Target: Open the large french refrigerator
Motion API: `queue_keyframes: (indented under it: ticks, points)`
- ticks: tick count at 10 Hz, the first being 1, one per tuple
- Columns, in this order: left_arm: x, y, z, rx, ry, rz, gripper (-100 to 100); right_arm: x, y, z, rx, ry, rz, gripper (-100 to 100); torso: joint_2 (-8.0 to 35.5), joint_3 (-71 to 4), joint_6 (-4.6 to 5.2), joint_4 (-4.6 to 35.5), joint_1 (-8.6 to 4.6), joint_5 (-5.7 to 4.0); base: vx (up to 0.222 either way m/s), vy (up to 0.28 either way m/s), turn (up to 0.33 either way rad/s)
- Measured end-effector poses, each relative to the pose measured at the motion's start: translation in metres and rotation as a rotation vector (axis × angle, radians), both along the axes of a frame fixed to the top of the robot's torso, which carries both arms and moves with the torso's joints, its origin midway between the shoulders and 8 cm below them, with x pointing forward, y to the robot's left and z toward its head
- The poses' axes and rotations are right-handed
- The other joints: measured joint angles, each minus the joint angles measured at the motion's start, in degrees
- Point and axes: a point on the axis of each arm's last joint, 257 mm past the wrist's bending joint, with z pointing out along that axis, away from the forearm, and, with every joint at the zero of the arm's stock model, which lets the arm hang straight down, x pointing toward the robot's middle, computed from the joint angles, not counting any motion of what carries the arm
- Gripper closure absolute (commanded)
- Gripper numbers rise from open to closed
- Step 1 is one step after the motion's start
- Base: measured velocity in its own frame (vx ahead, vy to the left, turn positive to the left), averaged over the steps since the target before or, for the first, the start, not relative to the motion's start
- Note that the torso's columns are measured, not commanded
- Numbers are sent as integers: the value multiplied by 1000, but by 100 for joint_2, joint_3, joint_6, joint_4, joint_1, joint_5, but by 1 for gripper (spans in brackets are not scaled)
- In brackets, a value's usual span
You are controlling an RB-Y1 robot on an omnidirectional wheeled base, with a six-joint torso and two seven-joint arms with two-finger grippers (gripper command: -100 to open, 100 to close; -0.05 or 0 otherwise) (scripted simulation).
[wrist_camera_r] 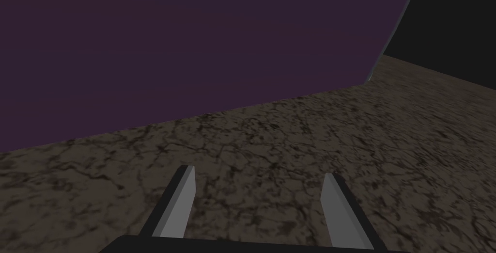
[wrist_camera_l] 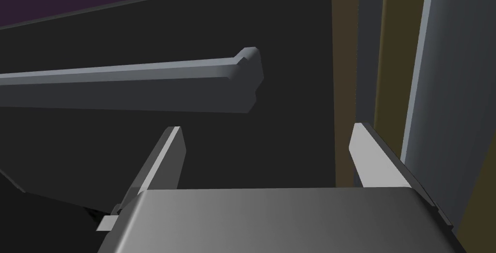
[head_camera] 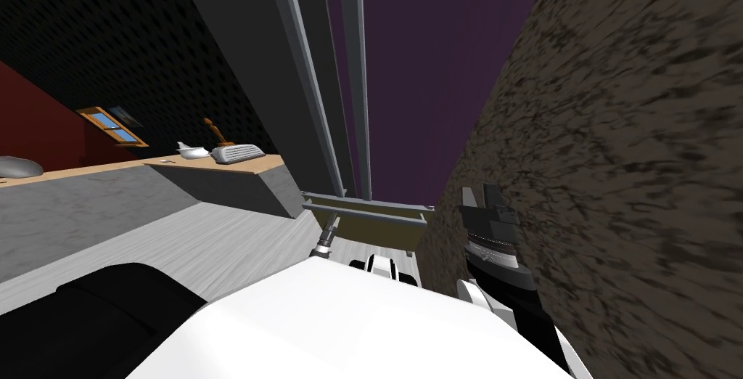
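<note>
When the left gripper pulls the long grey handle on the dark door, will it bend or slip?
The handle looks a thick, square-edged bar, so probably stiff. Its smooth faces may let the thin fingers of the open left gripper slide along it. The tall door likely swings heavily.

grey handle bar [wrist_camera_l: 145,83] runs off frame edge, far end unseen. grey lump [head_camera: 16,167] on counter [head_camera: 247,164] cut off too. brown thing [head_camera: 215,132] too tiny to ID tbh

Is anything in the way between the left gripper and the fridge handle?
Nothing visible. The left gripper has its jaws open, and the grey handle lies ahead of them against the dark door, with only open space between.
</note>
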Motion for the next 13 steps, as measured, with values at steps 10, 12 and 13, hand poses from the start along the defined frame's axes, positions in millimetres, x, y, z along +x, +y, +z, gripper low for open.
queue_keyframes:
  ticks: [10,12,13]
  points:
    - [-27,-4,-69,-26,113,23,-100,0,0,0,0,0,0,0,1,0,0,0,-2,0,63,4,-13]
    - [-34,-10,-82,-41,135,28,-100,0,0,0,0,0,0,0,-7,-5,0,-2,-4,-1,91,10,-14]
    - [-39,-12,-88,-45,149,30,-100,0,0,0,0,0,0,0,5,2,-1,0,-2,-1,63,7,-10]
